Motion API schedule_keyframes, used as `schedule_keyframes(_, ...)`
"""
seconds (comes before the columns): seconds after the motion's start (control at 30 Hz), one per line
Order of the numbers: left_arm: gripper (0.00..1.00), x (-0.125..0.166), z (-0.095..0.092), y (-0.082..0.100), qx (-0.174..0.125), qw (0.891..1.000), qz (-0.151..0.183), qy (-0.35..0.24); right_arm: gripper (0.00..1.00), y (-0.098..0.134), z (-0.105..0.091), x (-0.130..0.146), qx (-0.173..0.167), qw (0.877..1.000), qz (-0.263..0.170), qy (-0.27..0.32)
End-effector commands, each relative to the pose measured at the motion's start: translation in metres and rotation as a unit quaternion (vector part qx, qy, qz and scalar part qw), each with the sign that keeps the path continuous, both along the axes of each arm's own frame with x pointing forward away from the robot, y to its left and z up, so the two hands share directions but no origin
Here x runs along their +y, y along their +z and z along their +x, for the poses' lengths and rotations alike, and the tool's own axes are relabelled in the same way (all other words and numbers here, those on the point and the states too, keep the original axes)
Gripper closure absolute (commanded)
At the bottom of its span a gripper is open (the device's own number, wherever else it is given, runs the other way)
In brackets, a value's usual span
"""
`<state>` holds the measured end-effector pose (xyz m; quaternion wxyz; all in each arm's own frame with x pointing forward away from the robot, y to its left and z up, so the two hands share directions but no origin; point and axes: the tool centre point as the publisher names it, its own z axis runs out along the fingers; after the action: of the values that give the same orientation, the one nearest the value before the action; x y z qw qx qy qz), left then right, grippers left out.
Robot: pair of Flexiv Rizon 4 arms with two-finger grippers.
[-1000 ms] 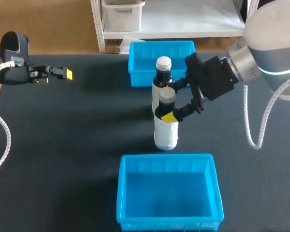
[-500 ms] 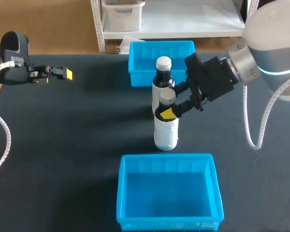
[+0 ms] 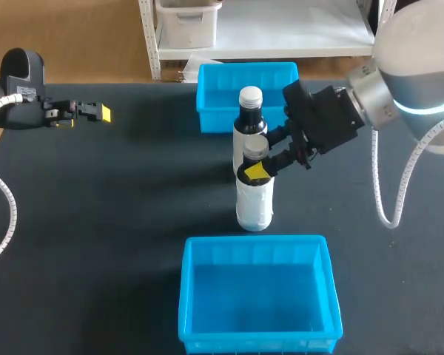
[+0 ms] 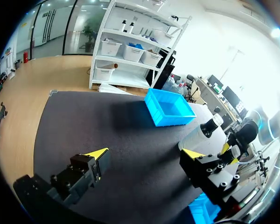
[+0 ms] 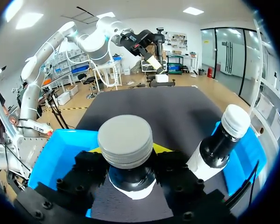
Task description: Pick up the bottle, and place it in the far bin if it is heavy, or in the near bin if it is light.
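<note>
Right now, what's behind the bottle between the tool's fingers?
A second bottle, white-capped, stands right behind the front bottle; beyond it, the far bin. The second bottle's lower half is hidden.

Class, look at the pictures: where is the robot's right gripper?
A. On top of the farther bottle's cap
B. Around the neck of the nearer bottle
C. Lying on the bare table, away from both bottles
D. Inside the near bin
B: the right gripper has a finger on each side of the neck of the nearer bottle, just below its grey cap. The right wrist view shows this too.
</note>
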<state>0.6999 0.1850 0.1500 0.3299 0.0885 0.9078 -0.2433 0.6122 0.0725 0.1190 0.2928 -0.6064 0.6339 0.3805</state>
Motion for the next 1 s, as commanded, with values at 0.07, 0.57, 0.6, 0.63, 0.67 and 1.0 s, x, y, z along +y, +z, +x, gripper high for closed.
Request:
schedule_keyframes(0.07,0.00,0.000,0.000,0.000,0.000,1.000,0.000,0.000,0.79,-0.003,-0.002,0.000,0.000,1.000,0.001,-0.001)
schedule_keyframes(0.57,0.00,0.000,0.000,0.000,0.000,1.000,0.000,0.000,1.00,0.000,-0.002,-0.002,-0.006,1.000,0.005,-0.002)
schedule_keyframes(0.6,0.00,0.000,0.000,0.000,0.000,1.000,0.000,0.000,1.00,0.002,-0.001,-0.002,-0.006,1.000,0.006,-0.002)
schedule_keyframes(0.63,0.00,0.000,0.000,0.000,0.000,1.000,0.000,0.000,1.00,0.003,-0.001,-0.003,-0.007,1.000,0.006,-0.002)
schedule_keyframes(0.67,0.00,0.000,0.000,0.000,0.000,1.000,0.000,0.000,1.00,0.004,-0.001,-0.003,-0.008,1.000,0.007,-0.003)
schedule_keyframes(1.0,0.00,0.000,0.000,0.000,0.000,1.000,0.000,0.000,1.00,0.037,0.002,-0.011,-0.039,0.999,0.007,0.000)
